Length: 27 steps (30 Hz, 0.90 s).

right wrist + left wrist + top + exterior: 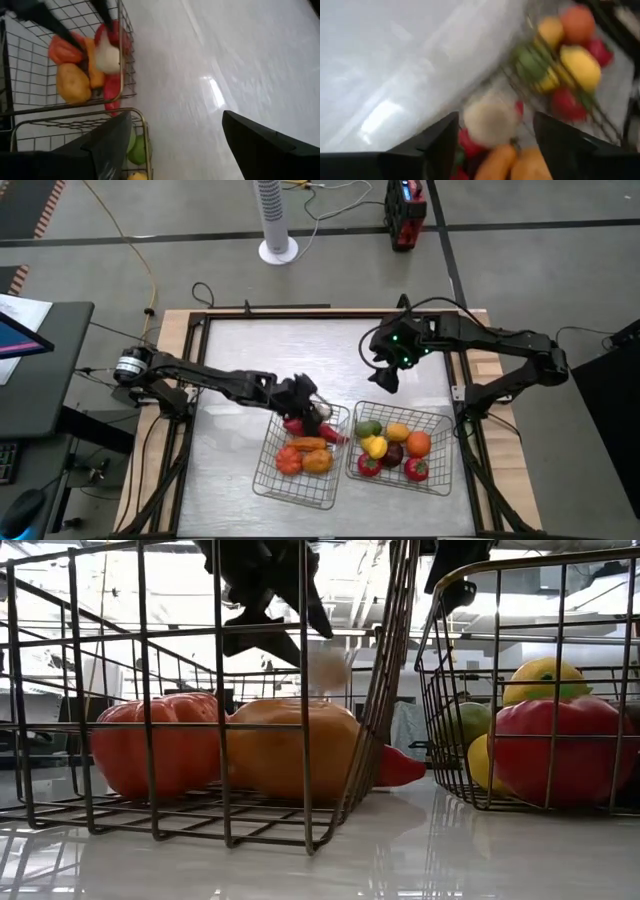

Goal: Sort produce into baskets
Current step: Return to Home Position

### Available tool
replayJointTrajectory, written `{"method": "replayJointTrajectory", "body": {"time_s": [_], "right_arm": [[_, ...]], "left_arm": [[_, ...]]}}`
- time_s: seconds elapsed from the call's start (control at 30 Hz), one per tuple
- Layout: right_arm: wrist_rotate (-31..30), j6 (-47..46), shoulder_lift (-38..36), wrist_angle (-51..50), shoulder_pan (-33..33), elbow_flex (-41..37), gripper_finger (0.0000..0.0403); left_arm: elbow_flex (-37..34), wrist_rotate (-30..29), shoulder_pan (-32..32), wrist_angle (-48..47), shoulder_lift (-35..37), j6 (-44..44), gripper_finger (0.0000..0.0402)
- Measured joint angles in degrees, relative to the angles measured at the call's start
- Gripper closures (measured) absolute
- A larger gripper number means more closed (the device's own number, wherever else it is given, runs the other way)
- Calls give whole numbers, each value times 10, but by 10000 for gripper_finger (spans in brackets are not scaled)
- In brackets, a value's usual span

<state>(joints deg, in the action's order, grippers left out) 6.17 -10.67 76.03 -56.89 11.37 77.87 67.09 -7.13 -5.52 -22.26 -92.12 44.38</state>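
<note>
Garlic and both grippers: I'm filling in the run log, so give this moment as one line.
left gripper open over left basket | garlic inside it | right gripper open above table

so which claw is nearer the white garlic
Left. The left claw is open right above the garlic, over the left basket; the right claw hangs farther off, over the table behind the right basket.
</note>
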Motion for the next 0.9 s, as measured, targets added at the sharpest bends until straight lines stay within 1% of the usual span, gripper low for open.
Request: {"method": "replayJointTrajectory", "body": {"time_s": [0.07, 0.13, 0.2, 0.27, 0.33, 0.43, 0.5, 0.57, 0.67, 0.77, 0.83, 0.9], "right_arm": [[0, 4, 0, 5, -8, 0, 65], [0, 7, -3, 6, -9, 0, 65], [0, 7, -8, 9, -9, 0, 65], [-1, 7, -15, 9, -7, 0, 65], [-3, 6, -30, 16, -3, 0, 65], [-3, 5, -58, 53, 5, -7, 65], [-3, 6, -84, 98, 12, -30, 65], [-2, -1, -114, 146, 22, -66, 65], [5, -20, -159, 209, 32, -131, 65], [34, -41, -197, 255, 35, -195, 65], [55, -61, -220, 268, 34, -231, 65], [62, -78, -244, 269, 34, -261, 65]], "left_arm": [[1, -8, 1, 2, 3, 19, 143], [1, 13, 2, 1, 2, 33, 123], [1, 39, 3, -2, 2, 49, 111], [1, 34, 1, -11, 9, 65, 108], [1, -4, -8, -15, 20, 71, 110], [1, -86, -36, -14, 43, 60, 115], [1, -150, -53, -23, 55, 58, 118], [1, -190, -64, -46, 63, 58, 123], [1, -197, -66, -78, 70, 62, 135], [1, -195, -66, -105, 71, 63, 151], [1, -196, -66, -123, 74, 62, 162], [1, -203, -66, -126, 79, 58, 174]]}}
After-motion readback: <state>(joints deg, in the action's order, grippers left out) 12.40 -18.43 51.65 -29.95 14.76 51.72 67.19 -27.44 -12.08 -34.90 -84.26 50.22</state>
